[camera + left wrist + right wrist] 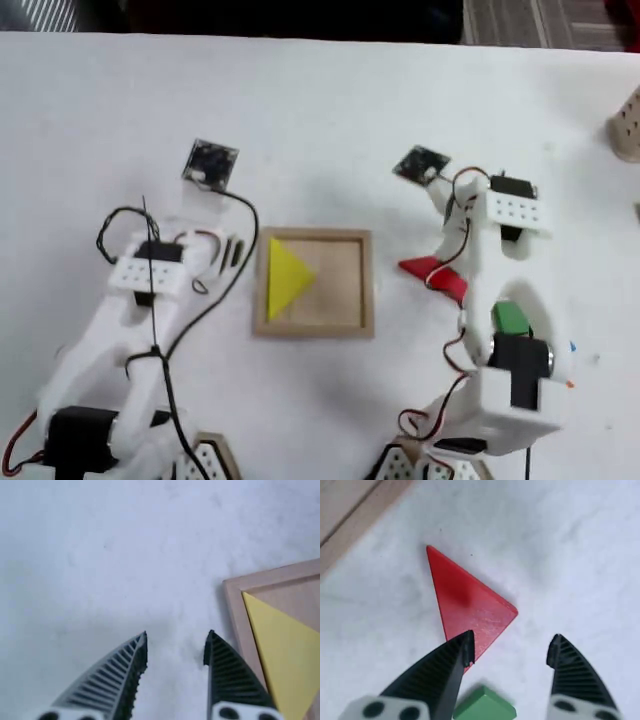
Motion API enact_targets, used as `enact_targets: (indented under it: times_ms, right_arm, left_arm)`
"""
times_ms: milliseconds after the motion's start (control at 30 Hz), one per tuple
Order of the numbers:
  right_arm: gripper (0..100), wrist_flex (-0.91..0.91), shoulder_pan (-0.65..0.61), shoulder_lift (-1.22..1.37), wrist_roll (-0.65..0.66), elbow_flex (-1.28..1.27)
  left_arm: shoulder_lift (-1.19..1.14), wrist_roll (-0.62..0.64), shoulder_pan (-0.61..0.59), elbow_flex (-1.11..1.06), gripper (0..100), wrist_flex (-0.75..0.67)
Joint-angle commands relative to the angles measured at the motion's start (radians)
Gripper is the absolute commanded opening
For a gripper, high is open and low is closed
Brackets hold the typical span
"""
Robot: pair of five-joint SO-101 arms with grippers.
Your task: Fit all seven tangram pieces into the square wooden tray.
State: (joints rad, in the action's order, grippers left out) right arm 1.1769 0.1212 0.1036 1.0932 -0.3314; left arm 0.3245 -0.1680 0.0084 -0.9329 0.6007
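The white table point(320, 110) takes up almost the whole high view, and all other items are set out on it. The left arm point(120, 320) is seen in the lower left of that frame and the right arm point(500, 390) in the lower right. The square wooden tray point(315, 330) is located just below the frame centre, between the two arms. One piece, the large yellow triangle point(286, 277), is laid flat inside the tray, in its left half with one long edge along the left wall; the rest of the tray floor is shown as bare wood. The red triangle point(420, 266) is found flat on the table just right of the tray, apart from the rim and partly covered by the right arm. The green piece point(510, 318) is found lower right of the red triangle, close against the right arm; its outline cannot be told. The right gripper point(512, 637) is held over the red triangle with its jaws apart and nothing between them; contact with the piece cannot be confirmed. The left gripper point(177, 635) is held over bare table just beside the tray's left rim, jaws likewise apart and empty. Progress is judged as early: one piece of seven is seated, six are left to be fitted, and the red triangle is judged to be the next one to be taken up.
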Motion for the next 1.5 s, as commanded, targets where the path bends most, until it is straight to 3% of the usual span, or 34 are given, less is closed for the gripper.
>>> enact_targets:
  times_ms: [0,333,633,1000,1133,1233,1467]
  right_arm:
    - [24.3,-0.031,-0.013,0.045,0.021,0.031]
    - [24.4,-0.048,-0.031,0.15,0.023,0.026]
    - [24.1,0.079,-0.176,0.148,0.02,0.02]
    - [24.5,0.093,-0.191,0.139,-0.046,0.015]
    - [31.2,0.09,-0.205,0.11,-0.157,0.038]
    - [35.8,0.085,-0.22,0.081,-0.164,0.037]
    - [36.2,0.073,-0.231,0.134,-0.169,0.035]
  left_arm:
    - [0.045,-0.008,0.013,0.009,20,-0.017]
    - [0.044,-0.008,0.013,0.009,20,-0.02]
    - [0.044,-0.008,0.013,0.009,20,-0.02]
    - [0.045,-0.008,0.012,0.009,20,-0.018]
    - [0.045,-0.008,0.012,0.009,20,-0.018]
    - [0.045,-0.008,0.012,0.009,20,-0.018]
    - [0.045,-0.008,0.012,0.009,20,-0.017]
